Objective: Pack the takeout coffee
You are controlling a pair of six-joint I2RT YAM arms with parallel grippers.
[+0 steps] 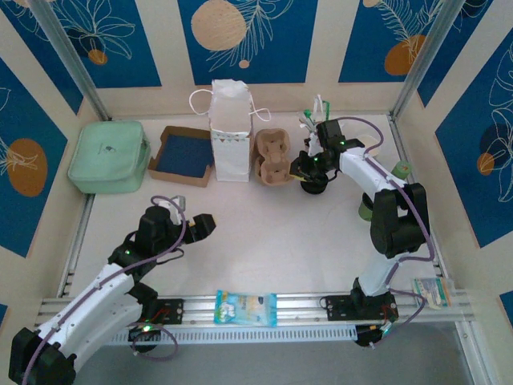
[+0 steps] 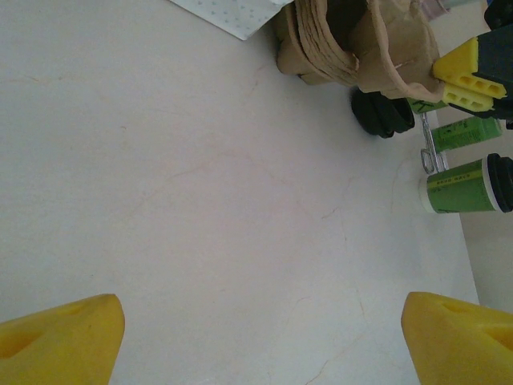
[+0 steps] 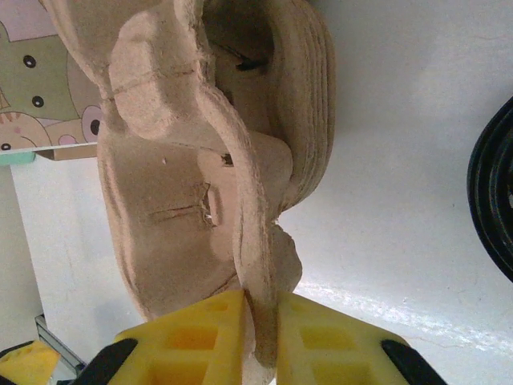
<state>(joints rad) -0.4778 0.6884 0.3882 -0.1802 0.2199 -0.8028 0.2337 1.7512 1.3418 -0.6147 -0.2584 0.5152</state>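
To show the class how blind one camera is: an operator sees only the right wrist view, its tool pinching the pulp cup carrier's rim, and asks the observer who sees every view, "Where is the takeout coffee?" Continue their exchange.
Observer: The takeout coffee is on the table, black lid on, apart from the pulp cup carrier that your right tool pinches.
Operator: And the bag?
Observer: A white paper bag stands upright just left of the carrier.
Operator: Is the left tool busy?
Observer: No, the left tool is open over bare table.
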